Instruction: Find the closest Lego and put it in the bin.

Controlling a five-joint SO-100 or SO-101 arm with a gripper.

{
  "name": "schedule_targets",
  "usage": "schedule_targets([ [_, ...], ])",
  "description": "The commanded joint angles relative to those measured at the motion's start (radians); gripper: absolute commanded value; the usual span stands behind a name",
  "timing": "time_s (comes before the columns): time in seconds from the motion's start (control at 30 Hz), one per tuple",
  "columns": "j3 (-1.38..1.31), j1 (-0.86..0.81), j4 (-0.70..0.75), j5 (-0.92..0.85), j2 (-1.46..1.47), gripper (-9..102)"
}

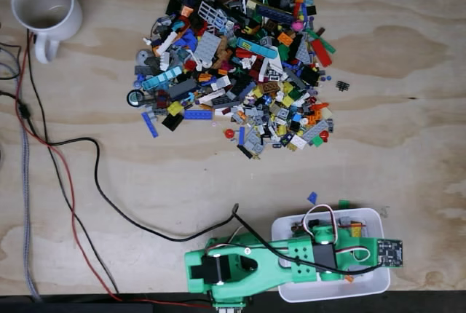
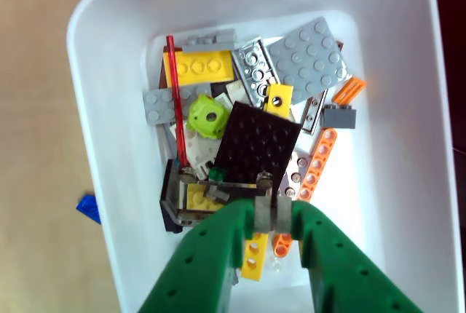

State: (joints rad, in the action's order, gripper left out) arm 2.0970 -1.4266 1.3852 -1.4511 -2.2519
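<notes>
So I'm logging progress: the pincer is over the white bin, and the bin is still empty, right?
Not quite. The pincer is over the white bin, but the bin is not empty: the wrist view shows a heap of Lego in it, among them a black plate, a yellow brick and a grey plate.

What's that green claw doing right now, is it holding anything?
Gripper: nearly shut and empty, held above the white bin of Lego.
</notes>
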Motion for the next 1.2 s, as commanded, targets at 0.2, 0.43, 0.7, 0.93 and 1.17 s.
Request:
schedule_targets([
  [0.2,-0.075,0.071,-0.025,0.003,-0.069,21],
  [0.43,-0.155,0.732,-0.072,0.233,-0.049,3],
  [0.7,-0.313,1.269,-0.110,0.408,0.189,4],
  [0.93,-0.311,1.480,-0.166,0.477,0.307,4],
  [1.17,-0.310,1.560,-0.166,0.515,0.328,3],
])
